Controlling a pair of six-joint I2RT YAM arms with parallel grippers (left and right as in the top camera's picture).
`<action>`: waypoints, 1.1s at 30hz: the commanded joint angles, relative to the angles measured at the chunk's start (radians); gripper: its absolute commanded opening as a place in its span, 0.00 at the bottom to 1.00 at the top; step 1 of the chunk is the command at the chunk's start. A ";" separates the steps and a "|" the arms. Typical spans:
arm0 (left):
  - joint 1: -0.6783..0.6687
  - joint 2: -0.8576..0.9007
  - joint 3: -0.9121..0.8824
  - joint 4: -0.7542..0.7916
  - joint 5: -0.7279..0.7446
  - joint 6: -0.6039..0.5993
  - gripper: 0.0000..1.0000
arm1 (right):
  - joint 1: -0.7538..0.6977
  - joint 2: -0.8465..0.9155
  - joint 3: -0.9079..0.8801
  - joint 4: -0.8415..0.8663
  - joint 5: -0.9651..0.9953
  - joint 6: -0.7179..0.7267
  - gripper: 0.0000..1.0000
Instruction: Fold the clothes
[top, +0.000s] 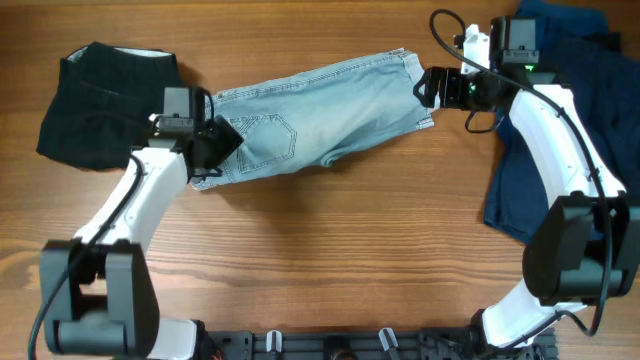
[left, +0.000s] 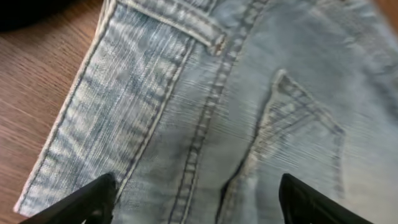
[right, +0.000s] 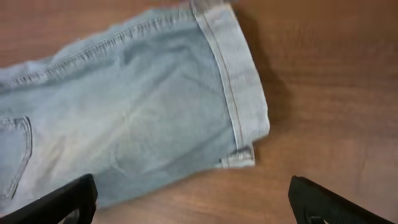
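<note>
Light blue jeans (top: 320, 105) lie folded lengthwise across the middle of the wooden table, waistband at the left, leg hems at the right. My left gripper (top: 222, 140) is open over the waistband and back pocket area (left: 205, 118), with denim below its fingers (left: 196, 199). My right gripper (top: 432, 88) is open at the hem end (right: 239, 93), its fingers (right: 193, 199) straddling the lower edge of the leg and bare wood.
A black garment (top: 100, 105) lies at the far left. A dark navy garment (top: 560, 120) lies at the right, partly under my right arm. Bare wood table (top: 350, 250) spreads in front of the jeans.
</note>
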 joint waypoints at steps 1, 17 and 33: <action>0.018 0.003 0.026 0.016 -0.008 0.012 0.82 | 0.040 0.011 0.011 0.066 -0.026 -0.021 0.90; 0.083 0.059 0.031 0.006 0.132 -0.067 0.72 | 0.094 0.256 0.011 0.344 -0.045 0.096 0.04; 0.179 0.035 0.101 -0.030 0.365 0.026 1.00 | 0.072 0.340 0.004 -0.092 0.241 0.291 0.04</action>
